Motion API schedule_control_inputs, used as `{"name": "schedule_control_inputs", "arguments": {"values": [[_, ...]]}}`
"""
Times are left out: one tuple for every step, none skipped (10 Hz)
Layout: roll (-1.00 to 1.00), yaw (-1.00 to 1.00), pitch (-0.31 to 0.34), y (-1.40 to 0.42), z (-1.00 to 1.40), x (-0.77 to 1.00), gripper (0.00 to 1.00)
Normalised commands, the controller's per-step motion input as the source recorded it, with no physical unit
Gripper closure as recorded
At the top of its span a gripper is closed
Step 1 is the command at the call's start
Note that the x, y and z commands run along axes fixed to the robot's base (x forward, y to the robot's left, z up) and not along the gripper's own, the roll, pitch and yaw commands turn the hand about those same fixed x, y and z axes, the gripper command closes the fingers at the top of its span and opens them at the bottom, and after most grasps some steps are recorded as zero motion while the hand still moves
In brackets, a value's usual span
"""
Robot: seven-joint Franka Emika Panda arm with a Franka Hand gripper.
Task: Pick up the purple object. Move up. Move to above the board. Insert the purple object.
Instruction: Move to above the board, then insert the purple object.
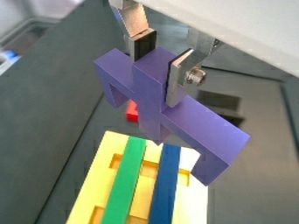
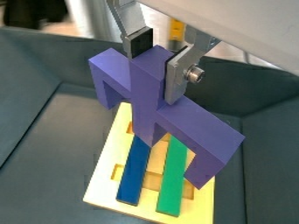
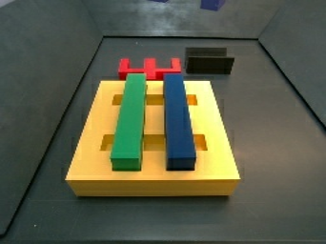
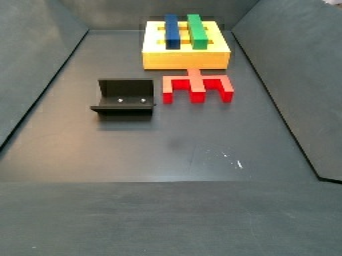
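I see the gripper (image 1: 162,59) clamped on the purple object (image 1: 170,109), seemingly directly above the board (image 1: 100,179); its crossbar lies across the bars (image 1: 142,184)

Even overhead light, soft shadows, mild floor glare, low resolution.

The floor (image 4: 174,140) is a flat, dark grey sheet with a dull sheen and a few pale specks (image 4: 230,157) near one edge. Dark walls (image 4: 40,85) slope up from it on each side, and in a side view a back wall (image 3: 166,17) closes the far end under soft, even light. In a wrist view a pale surface (image 1: 251,26) fills one corner. Beyond the wall's rim lies a blurred blue-and-white patch (image 1: 7,59), perhaps clutter outside the bin.
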Motion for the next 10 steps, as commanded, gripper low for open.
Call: {"name": "schedule_control_inputs", "arguments": {"values": [[0.03,1.00,0.131,-0.03,0.02,0.05,1.00],[0.04,1.00,0.152,-0.03,0.02,0.06,1.00],[0.05,1.00,0.180,-0.03,0.03,0.06,1.00],[0.06,0.94,0.222,-0.03,0.03,0.06,1.00],[0.06,0.69,0.215,-0.03,0.03,0.07,1.00],[0.06,0.39,0.196,-0.03,0.03,0.08,1.00],[0.06,0.23,0.179,-0.03,0.03,0.09,1.00],[0.00,-0.01,0.000,0.00,0.00,0.00,1.00],[-0.07,-0.04,0.000,-0.29,-0.13,0.00,1.00],[-0.10,0.14,0.000,-0.85,-0.39,-0.01,1.00]]}}
